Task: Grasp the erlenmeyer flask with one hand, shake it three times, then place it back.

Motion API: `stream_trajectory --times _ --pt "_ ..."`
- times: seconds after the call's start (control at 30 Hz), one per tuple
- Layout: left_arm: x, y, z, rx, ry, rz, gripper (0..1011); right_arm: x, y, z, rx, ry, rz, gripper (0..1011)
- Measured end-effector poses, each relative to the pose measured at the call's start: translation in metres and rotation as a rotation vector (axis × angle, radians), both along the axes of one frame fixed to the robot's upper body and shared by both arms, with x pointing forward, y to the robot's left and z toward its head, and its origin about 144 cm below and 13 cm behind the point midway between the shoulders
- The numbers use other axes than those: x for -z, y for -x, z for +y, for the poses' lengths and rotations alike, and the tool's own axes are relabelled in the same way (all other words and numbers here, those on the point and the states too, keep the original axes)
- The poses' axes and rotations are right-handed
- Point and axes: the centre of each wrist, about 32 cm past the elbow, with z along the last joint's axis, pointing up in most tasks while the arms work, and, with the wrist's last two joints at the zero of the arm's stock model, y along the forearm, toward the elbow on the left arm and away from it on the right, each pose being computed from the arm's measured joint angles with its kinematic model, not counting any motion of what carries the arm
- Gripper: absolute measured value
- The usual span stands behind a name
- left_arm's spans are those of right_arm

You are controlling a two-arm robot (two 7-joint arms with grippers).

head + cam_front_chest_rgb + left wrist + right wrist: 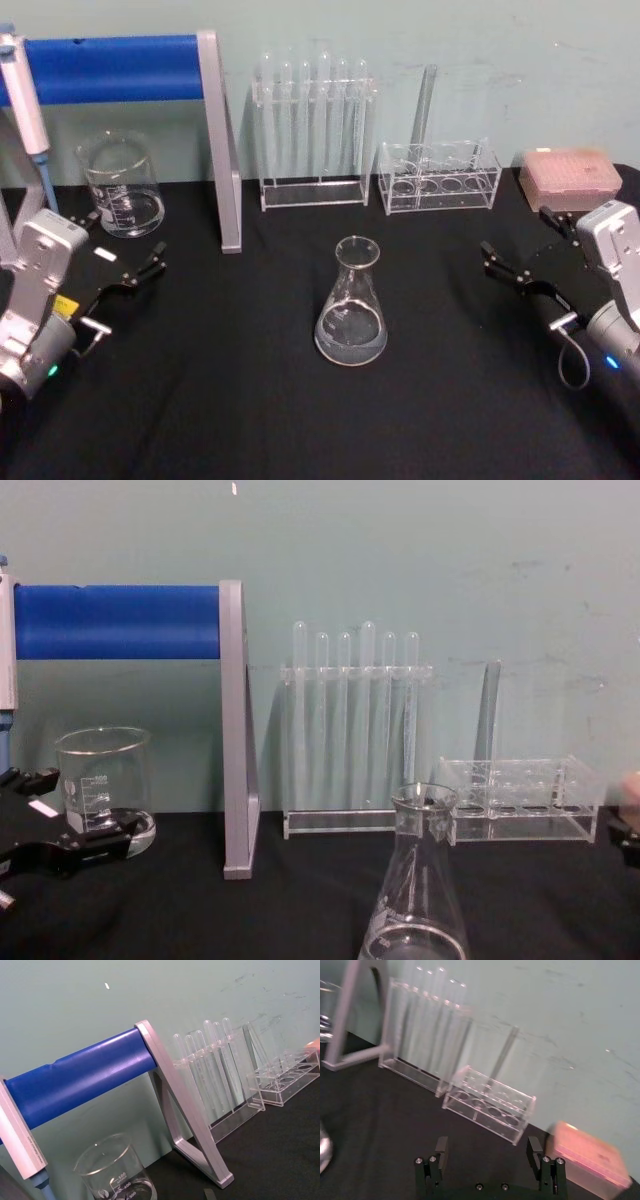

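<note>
The right hand (522,245), at the head view's right edge, is spread wide and empty. The left hand (122,242), at the left edge, is spread too. Between them, mid-frame, the erlenmeyer flask (350,305) stands upright on the table (230,400), well apart from both. It is glass, so rigid, slick and breakable, and possibly holds a little liquid. The narrow neck under the flared rim looks the best place to pinch.

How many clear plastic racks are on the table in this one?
2. The tall rack, holding test tubes, stands behind the flask; the low rack sits to its right, next to the pink box, with one tube standing in it.
</note>
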Motion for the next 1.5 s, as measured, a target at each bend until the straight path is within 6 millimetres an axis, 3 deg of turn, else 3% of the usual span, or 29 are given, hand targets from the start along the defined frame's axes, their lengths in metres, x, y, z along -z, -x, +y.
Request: stream_trajectory --times 0.33,0.77,1.5 --pt "0.000 0.000 0.000 0.000 0.000 0.000 1001 -0.007 0.008 -0.005 -0.181 -0.087 0.071 1000" --pt "0.000 0.000 0.000 0.000 0.000 0.000 1001 -0.010 0.012 0.010 -0.448 -0.178 0.138 1000" --pt "0.000 0.000 0.000 0.000 0.000 0.000 1001 -0.002 -0.023 0.048 -0.561 -0.284 0.192 1000"
